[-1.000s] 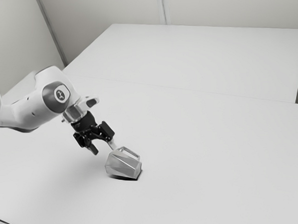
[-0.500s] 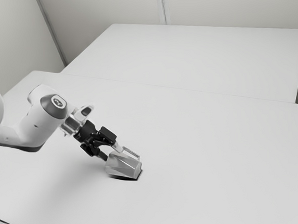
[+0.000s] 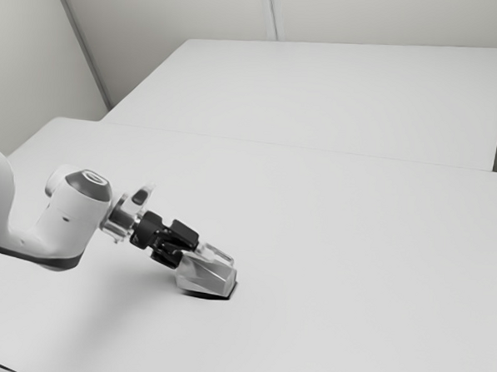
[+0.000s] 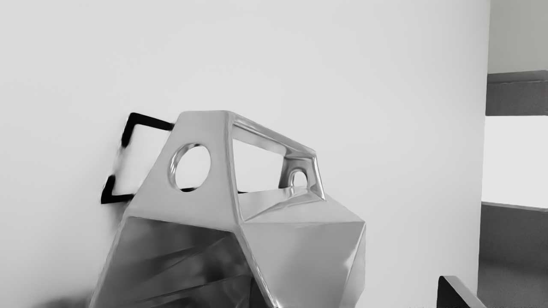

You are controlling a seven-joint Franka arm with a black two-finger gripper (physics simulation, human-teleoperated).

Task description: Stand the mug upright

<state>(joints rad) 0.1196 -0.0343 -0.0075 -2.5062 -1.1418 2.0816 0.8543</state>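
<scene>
The silvery faceted mug [image 3: 209, 277] lies on its side on the white table [image 3: 328, 265], its handle [image 3: 221, 253] on the upper side and its mouth facing my hand. At that mouth end is my gripper [image 3: 190, 255], its fingers apart. In the wrist view the mug [image 4: 304, 252] shows its dark opening, with the handle above. My gripper [image 4: 356, 299] is open there: one fingertip [image 4: 454, 296] stands outside the mug with a gap to its wall. A dark sliver in the mouth may be the other fingertip; the mug hides most of it.
A second white table surface [image 3: 336, 99] adjoins the far edge of this one. Pale walls [image 3: 183, 7] rise behind. The wrist view has a table edge and grey structures [image 4: 513, 256] beyond the outer fingertip.
My hand has moved down and toward the exterior view's right, closing the distance to the mug's mouth, and has tilted flatter. The mug has stayed in place.
</scene>
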